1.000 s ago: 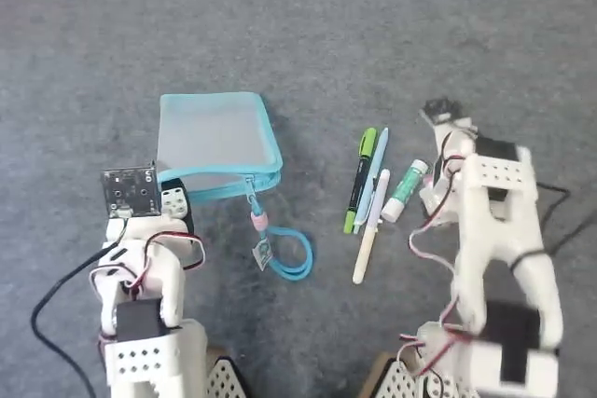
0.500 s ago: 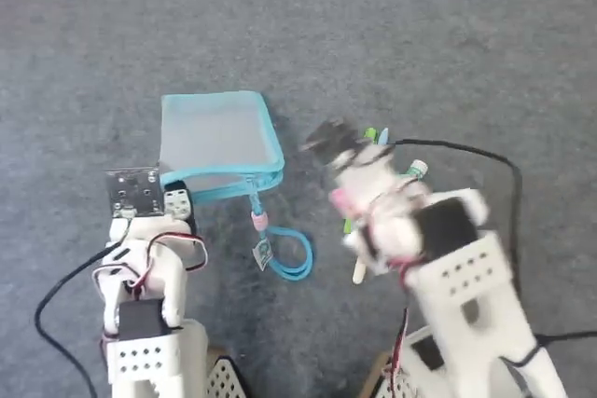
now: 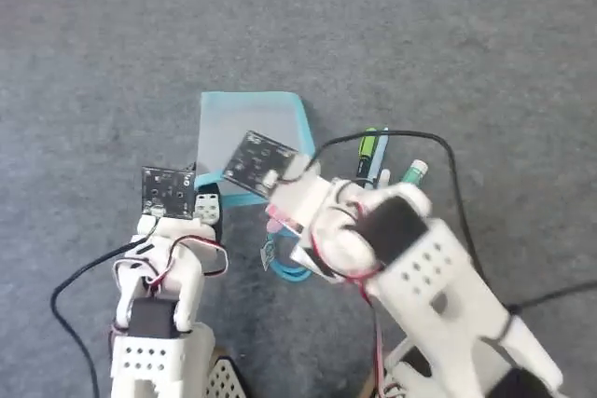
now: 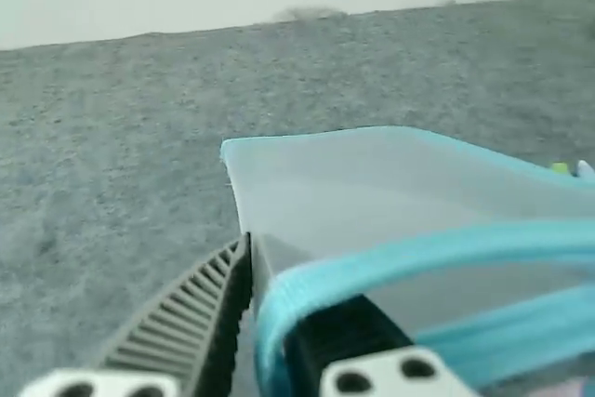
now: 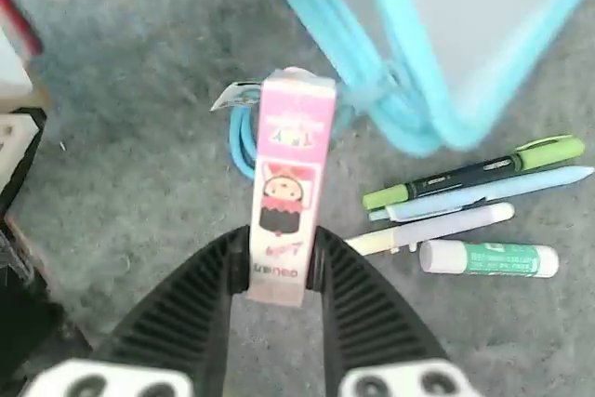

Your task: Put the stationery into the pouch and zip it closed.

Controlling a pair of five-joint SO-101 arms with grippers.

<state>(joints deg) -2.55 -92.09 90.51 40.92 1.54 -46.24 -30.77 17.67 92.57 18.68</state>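
The clear pouch (image 3: pixel 250 128) with a turquoise rim lies at mid-table, and its near corner is pinched in my left gripper (image 3: pixel 211 204). In the left wrist view the turquoise rim (image 4: pixel 390 262) runs between the fingers of the left gripper (image 4: pixel 270 295). My right gripper (image 5: pixel 282 244) is shut on a pink eraser box (image 5: pixel 288 165), held upright just in front of the pouch (image 5: pixel 465 34) mouth. In the high view the right gripper (image 3: pixel 280 216) hangs over the zip end. A green highlighter (image 5: pixel 474 174), a blue pen (image 5: pixel 493 194), a pale pen (image 5: pixel 428 230) and a glue stick (image 5: pixel 488 258) lie on the mat.
The pouch's turquoise wrist strap (image 3: pixel 284 269) loops on the grey mat under the right arm. The right arm's black cable (image 3: pixel 438 151) arcs over the highlighter (image 3: pixel 367 146) and the glue stick (image 3: pixel 415 172). Open mat lies beyond the pouch.
The right arm has swung left from the pens to the pouch's mouth. The pouch has shifted right with the left gripper on its corner.
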